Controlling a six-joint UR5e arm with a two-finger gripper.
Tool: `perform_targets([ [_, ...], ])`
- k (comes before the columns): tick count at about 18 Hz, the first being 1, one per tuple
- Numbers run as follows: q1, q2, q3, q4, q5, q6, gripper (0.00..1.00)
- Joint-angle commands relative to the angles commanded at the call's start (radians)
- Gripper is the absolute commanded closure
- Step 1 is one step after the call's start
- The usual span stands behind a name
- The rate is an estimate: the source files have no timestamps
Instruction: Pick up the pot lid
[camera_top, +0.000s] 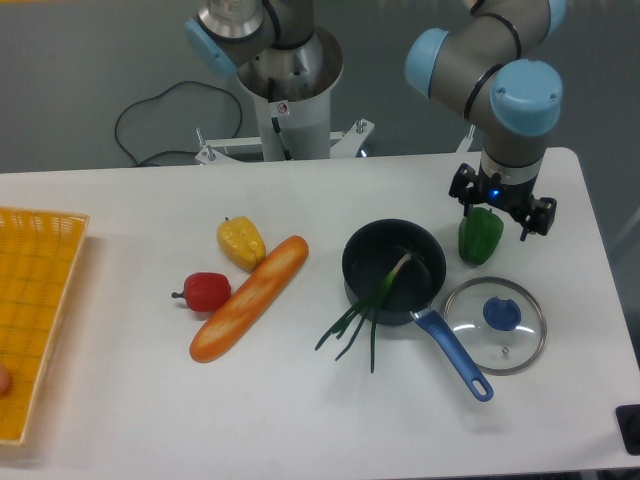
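My gripper (495, 224) is at the upper right, pointing down with its two fingers spread and nothing held between them. The pot lid (478, 352) lies on the table at the right, a clear glass disc with a pale rim and a round blue knob (502, 315). In the view, the fingertips appear above and behind the lid, around the upper part of a green pepper (482, 238); their exact height is hard to judge. No part of the gripper covers the lid.
Left of the lid is a black pan (364, 262) holding a green leafy stalk (380, 292); its blue handle (456, 356) runs close beside the lid. Farther left are a baguette (250, 300), a yellow item (241, 243), a red one (207, 292) and a yellow crate (30, 212).
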Motion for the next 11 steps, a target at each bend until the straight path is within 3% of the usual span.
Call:
perform_targets([
  [8,0.0,-0.014,0.04,0.005,-0.037,-0.118,0.0],
  [11,0.002,-0.028,0.041,0.035,-0.04,-0.129,0.0],
])
